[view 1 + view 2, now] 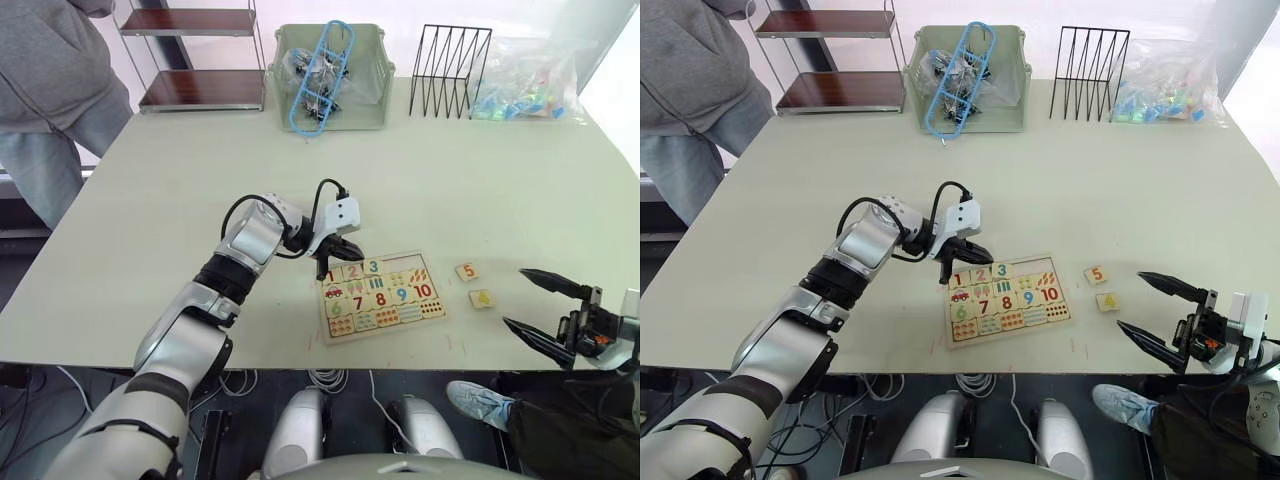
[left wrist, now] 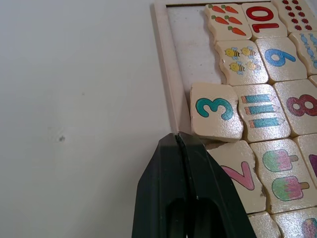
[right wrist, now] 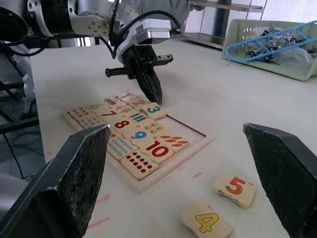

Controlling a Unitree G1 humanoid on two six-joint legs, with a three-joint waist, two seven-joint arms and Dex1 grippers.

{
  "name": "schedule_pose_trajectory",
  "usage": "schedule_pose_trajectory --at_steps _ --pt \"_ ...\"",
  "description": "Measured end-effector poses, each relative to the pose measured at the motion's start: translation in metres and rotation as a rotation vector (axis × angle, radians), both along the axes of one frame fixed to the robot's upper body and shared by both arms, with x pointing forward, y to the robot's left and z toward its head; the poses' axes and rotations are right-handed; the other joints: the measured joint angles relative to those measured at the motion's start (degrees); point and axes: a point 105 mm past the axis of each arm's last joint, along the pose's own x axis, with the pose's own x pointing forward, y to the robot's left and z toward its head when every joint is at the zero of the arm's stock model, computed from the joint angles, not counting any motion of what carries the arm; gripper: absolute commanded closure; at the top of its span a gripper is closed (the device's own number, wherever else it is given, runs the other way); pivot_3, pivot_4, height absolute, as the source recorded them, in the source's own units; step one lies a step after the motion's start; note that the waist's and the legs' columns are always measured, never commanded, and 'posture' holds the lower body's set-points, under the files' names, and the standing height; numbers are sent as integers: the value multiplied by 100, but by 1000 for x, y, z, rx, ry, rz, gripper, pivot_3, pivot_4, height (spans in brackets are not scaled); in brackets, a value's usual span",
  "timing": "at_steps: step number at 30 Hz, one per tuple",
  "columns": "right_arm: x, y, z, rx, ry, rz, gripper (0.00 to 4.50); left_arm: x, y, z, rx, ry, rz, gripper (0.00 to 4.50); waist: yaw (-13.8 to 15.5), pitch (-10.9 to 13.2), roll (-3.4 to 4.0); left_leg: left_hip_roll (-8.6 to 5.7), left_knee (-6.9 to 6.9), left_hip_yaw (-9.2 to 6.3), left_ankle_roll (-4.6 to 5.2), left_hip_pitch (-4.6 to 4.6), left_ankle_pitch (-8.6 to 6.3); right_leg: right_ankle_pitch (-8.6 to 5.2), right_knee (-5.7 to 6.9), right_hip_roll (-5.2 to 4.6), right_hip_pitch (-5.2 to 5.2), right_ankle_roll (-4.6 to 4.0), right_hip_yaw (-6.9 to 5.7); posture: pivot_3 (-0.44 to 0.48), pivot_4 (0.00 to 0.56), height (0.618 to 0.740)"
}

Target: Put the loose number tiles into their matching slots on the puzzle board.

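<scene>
Table-top tiles read 5 and 4 beside the puzzle board.

The pale table bears the puzzle board, tile 5, tile 4, a green basket and a wire rack.

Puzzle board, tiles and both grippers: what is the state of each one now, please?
Puzzle board: flat on table, two top-row slots empty.
Tiles 1, 2, 3: on the board.
Tile 5: loose on table.
Tile 4: loose on table.
Left gripper: shut, empty, beside tile 3.
Right gripper: open, empty.
</scene>
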Motion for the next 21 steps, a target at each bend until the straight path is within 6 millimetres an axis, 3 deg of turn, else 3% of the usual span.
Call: schedule_pose_trajectory --at_steps 21 --pt "1 0 1 1 -2 -7 0 -1 -3 0 2 -2 -11 4459 -3 0 0 0 0 0 0 0 0 0 0 0 0 0 0 0 150 740"
